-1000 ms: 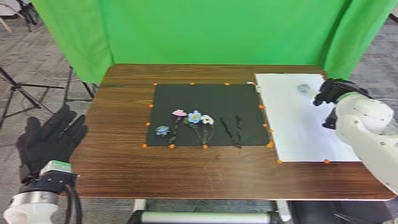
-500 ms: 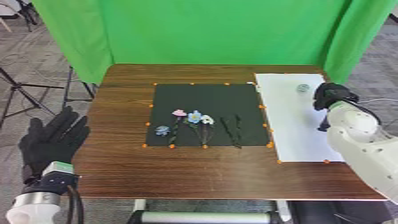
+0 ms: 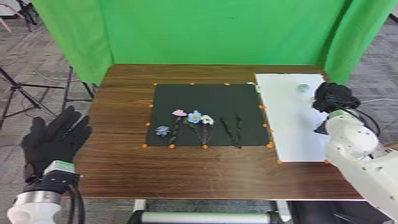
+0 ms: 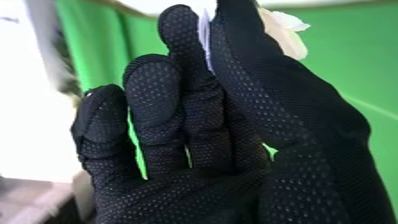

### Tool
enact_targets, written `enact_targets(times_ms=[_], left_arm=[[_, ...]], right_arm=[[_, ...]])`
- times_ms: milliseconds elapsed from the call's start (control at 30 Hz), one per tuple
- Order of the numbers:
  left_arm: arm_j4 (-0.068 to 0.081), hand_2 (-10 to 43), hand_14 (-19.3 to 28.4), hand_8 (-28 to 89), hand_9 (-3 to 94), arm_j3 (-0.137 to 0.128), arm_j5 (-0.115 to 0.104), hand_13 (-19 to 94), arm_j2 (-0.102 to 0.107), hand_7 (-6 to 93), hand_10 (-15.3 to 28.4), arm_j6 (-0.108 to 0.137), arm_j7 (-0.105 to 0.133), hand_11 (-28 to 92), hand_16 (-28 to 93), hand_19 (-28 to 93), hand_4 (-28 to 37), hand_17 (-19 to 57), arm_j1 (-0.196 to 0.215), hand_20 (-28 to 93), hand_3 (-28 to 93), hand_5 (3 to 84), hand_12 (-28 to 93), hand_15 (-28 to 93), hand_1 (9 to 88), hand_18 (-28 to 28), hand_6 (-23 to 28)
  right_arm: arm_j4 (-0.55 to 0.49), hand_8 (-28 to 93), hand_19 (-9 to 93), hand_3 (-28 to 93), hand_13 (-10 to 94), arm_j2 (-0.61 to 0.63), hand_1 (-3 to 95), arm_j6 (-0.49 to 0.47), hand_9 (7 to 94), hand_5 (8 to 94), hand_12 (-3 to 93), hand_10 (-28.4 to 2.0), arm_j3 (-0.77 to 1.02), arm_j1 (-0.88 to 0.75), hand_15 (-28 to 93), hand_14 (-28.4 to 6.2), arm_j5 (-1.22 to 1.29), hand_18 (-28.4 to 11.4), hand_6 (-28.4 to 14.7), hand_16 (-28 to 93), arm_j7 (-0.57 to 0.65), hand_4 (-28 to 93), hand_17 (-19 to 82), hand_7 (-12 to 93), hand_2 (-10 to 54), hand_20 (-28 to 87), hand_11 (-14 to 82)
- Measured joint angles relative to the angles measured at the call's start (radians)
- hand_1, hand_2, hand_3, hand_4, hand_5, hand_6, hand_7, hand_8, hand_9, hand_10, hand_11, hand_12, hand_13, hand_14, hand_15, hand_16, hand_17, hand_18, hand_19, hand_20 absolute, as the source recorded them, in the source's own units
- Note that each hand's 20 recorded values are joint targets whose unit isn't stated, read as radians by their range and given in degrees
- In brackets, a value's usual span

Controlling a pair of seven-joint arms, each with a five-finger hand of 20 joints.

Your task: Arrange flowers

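Head view has your right hand (image 3: 334, 98) over the white sheet (image 3: 286, 115), while your left hand (image 3: 55, 142) lies open by the table's left edge. The pink flower (image 3: 179, 113), blue flower (image 3: 195, 117) and white flower (image 3: 207, 120) lie on the black mat (image 3: 204, 96). In the right wrist view, your right hand (image 4: 284, 100), partly curled, pinches a pale flower (image 4: 286, 35).

Your left hand (image 3: 49, 147) sits well left of the black mat (image 3: 182, 95) — fingers straight, slightly spread. Your right hand (image 3: 335, 97) is right of the mat — thumb pinched toward a finger, the other fingers bent.
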Motion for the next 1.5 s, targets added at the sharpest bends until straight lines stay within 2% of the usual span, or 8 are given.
enact_targets(times_ms=[167,367,467,633,1100,1333,1500], left_arm=[[0.001,10.5,14.7,-10,30.1,-0.006,0.005,21,-0.003,16.8,14.5,-0.002,-0.009,22,-9,30,-28.3,-6.7,0.0,9,68,38.2,10,37,27.4,13.1,8.4],[0.001,10.5,14.7,-10,30.1,-0.006,0.007,21,-0.004,16.8,14.5,-0.002,-0.008,22,-9,30,-28.3,-6.7,0.001,9,69,38.1,10,37,27.3,13.1,8.4],[0.003,10.5,14.7,-10,30.1,-0.002,0.007,21,-0.004,16.7,14.5,-0.002,-0.007,22,-8,30,-28.3,-6.7,-0.002,9,69,38.1,10,37,27.3,13.1,8.5],[0.008,10.5,14.6,-10,30.1,0.009,0.007,21,-0.004,16.8,14.5,-0.002,-0.008,22,-8,30,-28.3,-6.8,-0.013,9,69,38.1,10,37,27.3,13.1,8.4],[0.008,10.7,14.7,-10,30.0,0.004,0.009,21,-0.008,16.7,14.6,-0.002,-0.011,22,-8,30,-28.3,-6.7,-0.015,9,68,38.1,10,37,27.2,13.1,8.4],[0.008,10.3,14.4,-10,26.3,0.003,0.009,19,-0.009,16.1,14.2,-0.001,-0.012,21,-8,30,-28.3,-6.8,-0.015,9,69,35.9,10,36,26.6,13.1,8.2],[0.008,10.2,14.5,-10,26.2,0.003,0.008,19,-0.009,16.1,14.2,0.0,-0.011,21,-8,30,-28.3,-6.9,-0.014,9,69,35.6,10,36,26.3,13.1,8.2]], right_arm=[[-0.117,-2,84,72,62,0.008,60.0,0.075,82.9,73.2,48.0,-7.3,-0.047,-0.011,60,-7.9,-0.063,-18.9,1.0,50,-0.032,-28,36,40,-9.5,44,17.5],[-0.15,-3,84,72,61,-0.027,59.9,0.051,82.0,72.7,47.5,-7.3,-0.208,0.11,59,-7.1,-0.11,-18.7,1.3,50,-0.22,-28,35,40,-9.5,44,16.5],[-0.146,-3,84,72,61,-0.066,59.9,0.01,81.6,72.7,47.4,-7.2,-0.288,0.181,58,-6.8,-0.106,-18.7,1.5,50,-0.27,-28,35,41,-9.5,44,16.2],[-0.146,-3,84,72,61,-0.121,59.8,-0.053,81.2,72.4,46.8,-7.1,-0.353,0.236,58,-6.8,-0.107,-18.8,1.7,50,-0.287,-28,35,41,-9.5,44,15.6],[-0.15,-4,83,72,60,-0.121,59.4,-0.092,80.0,71.4,44.7,-7.0,-0.401,0.226,57,-7.1,-0.134,-19.0,1.8,50,-0.283,-28,35,40,-9.5,44,13.4],[-0.151,-6,82,72,58,-0.118,58.6,-0.101,75.6,68.2,37.4,-7.2,-0.405,0.218,53,-6.3,-0.144,-19.2,1.3,47,-0.282,-28,33,39,-9.5,43,7.9],[-0.162,-7,81,72,57,-0.115,57.8,-0.134,70.0,66.7,28.3,-9.0,-0.388,0.201,52,-6.2,-0.141,-19.4,0.9,46,-0.282,-28,33,38,-9.5,42,14.4]])
